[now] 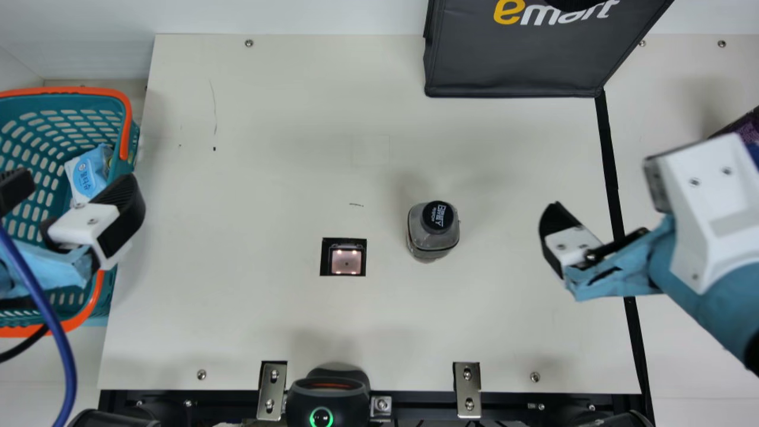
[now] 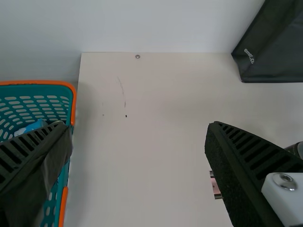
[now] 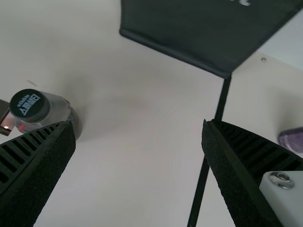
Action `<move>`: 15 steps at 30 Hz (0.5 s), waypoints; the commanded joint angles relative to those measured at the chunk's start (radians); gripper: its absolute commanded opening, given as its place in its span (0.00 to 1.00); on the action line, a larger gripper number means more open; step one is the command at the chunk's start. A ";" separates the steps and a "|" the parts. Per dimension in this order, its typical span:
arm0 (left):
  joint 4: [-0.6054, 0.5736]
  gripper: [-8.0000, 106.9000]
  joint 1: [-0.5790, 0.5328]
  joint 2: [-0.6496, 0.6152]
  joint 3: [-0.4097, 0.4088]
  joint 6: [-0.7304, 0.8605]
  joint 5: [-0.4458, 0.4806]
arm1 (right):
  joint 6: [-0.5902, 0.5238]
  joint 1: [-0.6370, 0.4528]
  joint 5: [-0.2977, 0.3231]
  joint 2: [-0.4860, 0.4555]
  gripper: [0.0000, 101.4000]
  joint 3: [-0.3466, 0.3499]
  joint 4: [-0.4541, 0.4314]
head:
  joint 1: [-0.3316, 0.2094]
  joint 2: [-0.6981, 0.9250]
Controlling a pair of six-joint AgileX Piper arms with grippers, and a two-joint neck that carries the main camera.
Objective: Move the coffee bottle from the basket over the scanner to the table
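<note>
In the main view, the coffee bottle (image 1: 433,231) stands upright on the table (image 1: 267,178), just right of the scanner (image 1: 346,261) window. My left gripper (image 1: 74,204) is over the basket (image 1: 35,115) at the far left, open. At the table's right side, my right gripper (image 1: 551,237) is clear of the bottle. The left wrist view has the left gripper (image 2: 139,137) with its fingers wide apart and nothing between them. In the right wrist view the right gripper (image 3: 139,132) is open and empty, with the bottle (image 3: 45,111) beyond one finger.
A blue packet (image 1: 89,172) lies in the basket. The dark bag (image 1: 516,65) stands at the table's back right. A black handheld device (image 1: 328,397) with a green ring sits at the front edge. Something purple (image 1: 748,126) is at the far right.
</note>
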 commanded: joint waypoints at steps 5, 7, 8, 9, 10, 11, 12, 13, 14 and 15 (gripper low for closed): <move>0.000 0.85 0.000 0.000 0.000 0.000 0.000 | 0.036 0.115 -0.041 0.095 0.94 -0.023 0.020 | -0.029 0.002; 0.000 0.85 0.000 0.000 0.000 0.000 0.000 | 0.051 0.141 -0.054 0.125 0.94 -0.032 0.032 | -0.029 0.002; 0.000 0.85 0.000 0.000 0.000 0.000 0.000 | 0.059 0.153 -0.060 0.140 0.94 -0.037 0.038 | -0.029 0.002; 0.000 0.85 0.000 0.000 0.000 0.000 0.000 | 0.068 0.165 -0.065 0.156 0.94 -0.041 0.041 | -0.029 0.002; 0.000 0.85 0.000 0.000 0.000 0.000 0.000 | 0.077 0.177 -0.072 0.171 0.94 -0.044 0.044 | -0.029 0.002; 0.000 0.85 0.000 0.000 0.000 0.000 0.000 | 0.086 0.188 -0.077 0.186 0.94 -0.046 0.045 | -0.029 0.002; 0.000 0.85 0.000 0.000 0.000 0.000 0.000 | 0.097 0.200 -0.083 0.202 0.94 -0.048 0.044 | -0.029 0.002; 0.000 0.85 0.000 0.000 0.000 0.000 0.000 | 0.108 0.212 -0.088 0.216 0.94 -0.050 0.041 | -0.029 0.002; 0.000 0.85 0.000 0.000 0.000 0.000 0.000 | 0.119 0.224 -0.092 0.230 0.94 -0.051 0.039 | -0.029 0.002; 0.000 0.85 0.000 0.000 0.000 0.000 0.000 | 0.130 0.236 -0.096 0.244 0.94 -0.053 0.036 | -0.029 0.002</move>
